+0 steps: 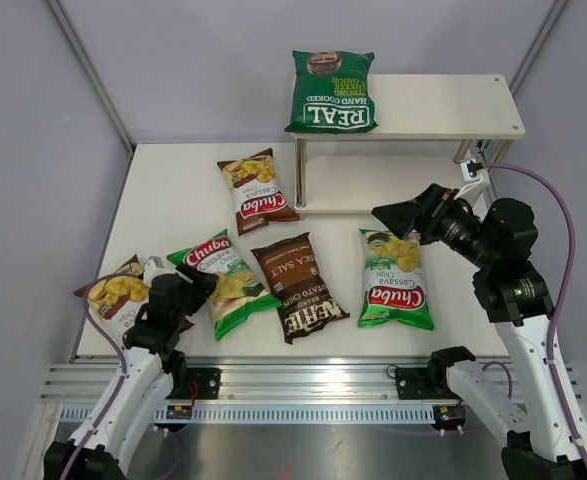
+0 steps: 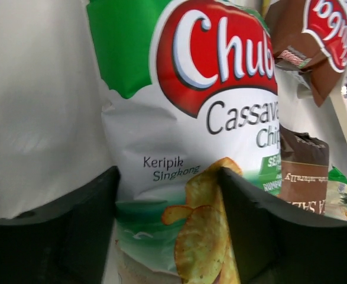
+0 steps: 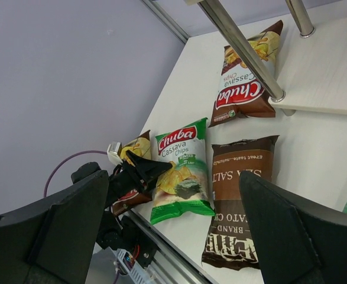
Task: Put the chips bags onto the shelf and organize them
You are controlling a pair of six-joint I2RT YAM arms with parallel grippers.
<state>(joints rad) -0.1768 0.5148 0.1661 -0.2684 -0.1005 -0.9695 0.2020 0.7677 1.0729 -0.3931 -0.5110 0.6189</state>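
The dark green REAL bag (image 1: 330, 92) stands on the left end of the shelf's top board (image 1: 453, 105). On the table lie a brown-red Chuba bag (image 1: 258, 190), a light green Chuba bag (image 1: 231, 285), the dark brown Kettle bag (image 1: 298, 287) and a second light green Chuba bag (image 1: 395, 278). Another brown-red Chuba bag (image 1: 111, 292) lies at the near left. My left gripper (image 1: 203, 282) is open, its fingers either side of the near-left light green bag (image 2: 179, 118). My right gripper (image 1: 398, 215) is open and empty, above the table in front of the shelf.
The shelf's lower board (image 1: 373, 185) holds no bags, and its silver legs (image 3: 244, 44) stand near my right gripper. Grey walls close in the left, back and right. The table's front edge meets a metal rail (image 1: 303, 385).
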